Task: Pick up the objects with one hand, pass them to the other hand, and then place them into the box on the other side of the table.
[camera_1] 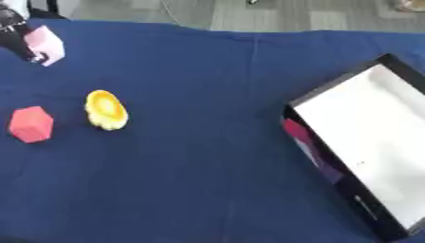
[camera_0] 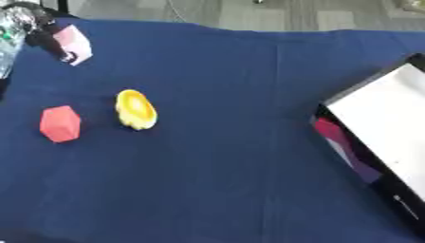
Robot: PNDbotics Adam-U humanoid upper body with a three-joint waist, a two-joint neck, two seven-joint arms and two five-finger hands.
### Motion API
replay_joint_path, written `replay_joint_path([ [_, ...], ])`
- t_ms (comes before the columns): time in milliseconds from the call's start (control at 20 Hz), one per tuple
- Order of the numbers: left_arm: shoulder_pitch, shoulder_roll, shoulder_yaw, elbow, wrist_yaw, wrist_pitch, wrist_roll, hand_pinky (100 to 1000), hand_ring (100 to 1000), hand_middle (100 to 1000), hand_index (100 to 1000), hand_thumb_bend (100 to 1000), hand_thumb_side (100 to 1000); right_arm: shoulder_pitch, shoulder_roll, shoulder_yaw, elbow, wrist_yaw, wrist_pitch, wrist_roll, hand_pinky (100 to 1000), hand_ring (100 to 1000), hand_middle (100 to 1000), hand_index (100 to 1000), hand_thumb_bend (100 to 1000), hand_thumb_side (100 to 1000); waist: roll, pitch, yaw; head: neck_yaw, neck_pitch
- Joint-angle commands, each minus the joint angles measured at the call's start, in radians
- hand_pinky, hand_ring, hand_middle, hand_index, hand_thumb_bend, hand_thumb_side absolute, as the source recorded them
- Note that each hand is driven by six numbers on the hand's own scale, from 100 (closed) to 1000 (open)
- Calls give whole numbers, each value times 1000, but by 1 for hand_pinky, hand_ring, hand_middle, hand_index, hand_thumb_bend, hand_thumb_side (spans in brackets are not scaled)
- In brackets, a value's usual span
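My left hand (camera_0: 43, 34) is at the far left upper corner, its dark fingers curled round a pale pink block (camera_0: 76, 43) held well above the blue cloth. A yellow rounded object (camera_0: 135, 109) lies on the cloth left of centre. A red block (camera_0: 60, 124) sits to its left. The box (camera_1: 365, 137), black-rimmed with a white inside, stands tilted at the right edge, with a pink and purple side panel (camera_1: 305, 142). My right hand shows in neither view.
The blue tablecloth (camera_0: 232, 166) covers the whole table. Grey floor (camera_0: 274, 14) lies past the far edge. The shiny thing (camera_0: 10, 33) at the upper left corner is my left arm.
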Motion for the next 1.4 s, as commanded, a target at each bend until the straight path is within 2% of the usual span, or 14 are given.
replay_joint_path([
  [50, 7, 43, -11, -75, 45, 16, 23, 768, 766, 657, 549, 162, 100, -7, -45, -5, -27, -18, -9, -2, 1000, 1000, 1000, 1000, 100, 501, -9, -38, -3, -11, -8],
  [400, 70, 28, -41, -218, 179, 57, 126, 749, 753, 631, 548, 100, 100, -28, -84, 8, -39, -48, -19, -2, 1000, 1000, 1000, 1000, 100, 466, -6, -51, -9, -20, 4],
  [800, 121, -36, -79, -356, 308, 101, 277, 740, 750, 610, 552, 100, 100, -126, -181, 67, -62, -100, -32, 26, 1000, 1000, 1000, 1000, 100, 392, -6, -64, -8, -41, 16],
  [1050, 133, -83, -109, -411, 312, 109, 328, 735, 748, 606, 557, 100, 100, -205, -232, 110, -57, -116, -32, 49, 1000, 1000, 1000, 1000, 100, 364, -6, -68, -6, -58, 28],
  [1200, 145, -135, -117, -434, 299, 110, 372, 732, 747, 602, 557, 100, 100, -257, -264, 139, -50, -118, -33, 62, 1000, 1000, 1000, 1000, 100, 357, -8, -72, -4, -67, 36],
  [1250, 149, -153, -120, -439, 293, 108, 384, 731, 747, 600, 556, 100, 100, -275, -273, 150, -46, -116, -31, 67, 1000, 1000, 1000, 1000, 100, 347, -8, -73, -4, -70, 38],
  [1300, 153, -169, -123, -443, 288, 105, 394, 729, 746, 599, 557, 100, 100, -293, -279, 161, -41, -113, -29, 73, 1000, 1000, 1000, 1000, 100, 293, -9, -74, -3, -71, 41],
  [1350, 157, -185, -125, -446, 285, 101, 404, 728, 746, 598, 557, 100, 100, -311, -286, 172, -35, -108, -25, 81, 1000, 1000, 1000, 1000, 100, 327, -9, -75, -3, -73, 43],
  [1400, 161, -200, -127, -450, 280, 96, 414, 727, 746, 596, 557, 100, 100, -329, -290, 184, -27, -103, -21, 88, 1000, 1000, 1000, 1000, 100, 323, -9, -77, -3, -75, 45],
])
